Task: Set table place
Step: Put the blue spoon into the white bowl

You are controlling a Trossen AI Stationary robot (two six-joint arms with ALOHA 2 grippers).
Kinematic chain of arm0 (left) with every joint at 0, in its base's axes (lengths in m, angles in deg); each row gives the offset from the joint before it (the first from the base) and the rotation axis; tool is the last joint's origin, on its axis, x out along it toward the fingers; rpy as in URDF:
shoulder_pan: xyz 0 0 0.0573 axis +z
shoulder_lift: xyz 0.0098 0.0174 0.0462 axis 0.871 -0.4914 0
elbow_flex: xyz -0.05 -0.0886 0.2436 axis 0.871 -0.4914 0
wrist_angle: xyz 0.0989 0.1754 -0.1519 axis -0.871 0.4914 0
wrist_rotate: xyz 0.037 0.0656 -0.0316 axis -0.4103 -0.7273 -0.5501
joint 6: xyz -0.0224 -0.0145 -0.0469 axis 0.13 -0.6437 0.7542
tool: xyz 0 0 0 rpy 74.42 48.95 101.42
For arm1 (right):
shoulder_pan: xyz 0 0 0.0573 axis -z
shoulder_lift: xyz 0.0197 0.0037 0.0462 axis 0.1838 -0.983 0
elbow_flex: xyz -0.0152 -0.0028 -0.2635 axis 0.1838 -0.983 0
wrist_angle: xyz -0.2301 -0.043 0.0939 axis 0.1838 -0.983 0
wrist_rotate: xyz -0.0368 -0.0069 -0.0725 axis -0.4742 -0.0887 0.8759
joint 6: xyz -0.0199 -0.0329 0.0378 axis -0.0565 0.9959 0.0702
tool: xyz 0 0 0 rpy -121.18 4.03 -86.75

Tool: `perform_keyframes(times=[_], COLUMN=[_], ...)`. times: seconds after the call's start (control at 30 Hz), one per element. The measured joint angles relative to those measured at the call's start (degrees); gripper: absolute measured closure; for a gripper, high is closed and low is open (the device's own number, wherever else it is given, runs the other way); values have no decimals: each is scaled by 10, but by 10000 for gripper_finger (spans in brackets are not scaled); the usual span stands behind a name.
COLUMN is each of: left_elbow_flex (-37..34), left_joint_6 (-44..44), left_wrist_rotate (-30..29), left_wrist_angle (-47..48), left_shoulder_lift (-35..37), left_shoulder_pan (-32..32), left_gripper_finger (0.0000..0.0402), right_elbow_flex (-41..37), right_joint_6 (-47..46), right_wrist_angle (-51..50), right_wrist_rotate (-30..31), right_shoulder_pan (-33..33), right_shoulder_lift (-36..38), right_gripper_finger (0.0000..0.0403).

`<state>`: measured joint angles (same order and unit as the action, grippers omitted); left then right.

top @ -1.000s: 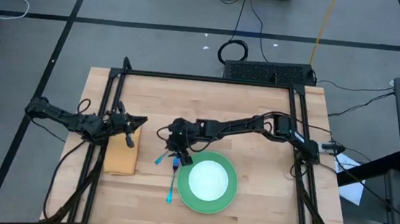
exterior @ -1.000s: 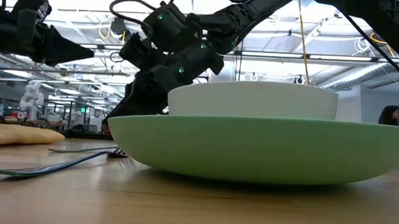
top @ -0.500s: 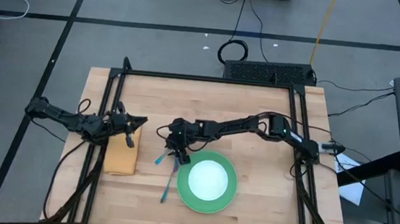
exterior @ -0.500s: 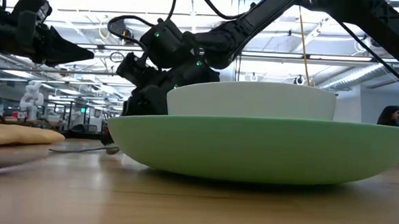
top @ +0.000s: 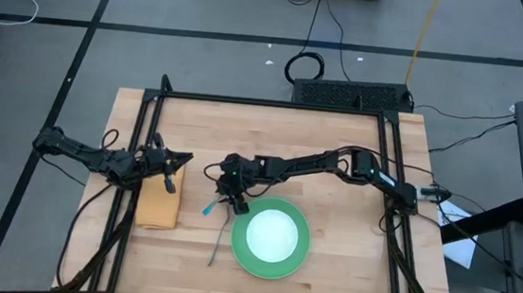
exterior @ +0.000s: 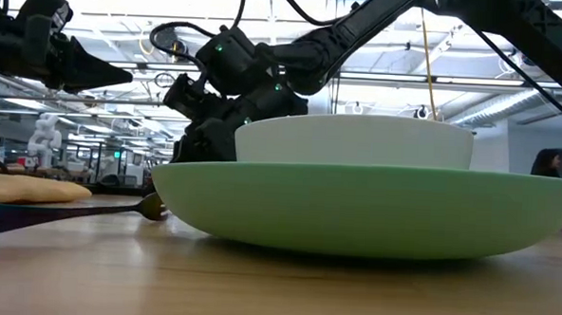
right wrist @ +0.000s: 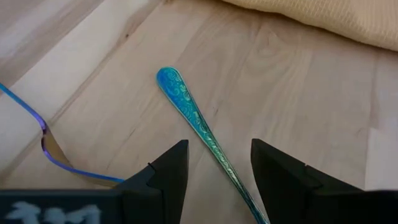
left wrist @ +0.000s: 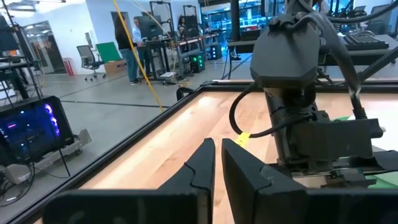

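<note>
The right arm is stretching from the right edge toward frame centre in the high view, its right tool [top: 232, 204] pointing down with fingers [right wrist: 166, 171] spread apart. The left arm is lying along the left side, its left tool [top: 177, 161] narrowly closed, fingers [left wrist: 205, 163] nearly together.

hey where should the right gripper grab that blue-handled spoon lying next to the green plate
Grip the blue-handled spoon on its slim handle, coming straight down from above. It lies flat on the table beside the green plate, and its handle already runs between the right gripper's open fingers, so closing across its narrow width looks the easiest hold.
</note>
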<state>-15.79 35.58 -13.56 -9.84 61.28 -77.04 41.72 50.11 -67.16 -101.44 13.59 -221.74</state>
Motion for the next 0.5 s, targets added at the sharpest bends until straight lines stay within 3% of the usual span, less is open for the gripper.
perform_keyframes(times=[0.5], left_elbow_flex=[0], left_joint_6=[0], left_wrist_rotate=[0], left_wrist_angle=[0], left_shoulder_lift=[0], left_shoulder_pan=[0], left_gripper_finger=[366], right_elbow_flex=[0], right_joint_6=[4], right_wrist_angle=[-15], right_wrist_rotate=[0], right_shoulder_pan=[13], right_shoulder_lift=[0], right_gripper_finger=[267])
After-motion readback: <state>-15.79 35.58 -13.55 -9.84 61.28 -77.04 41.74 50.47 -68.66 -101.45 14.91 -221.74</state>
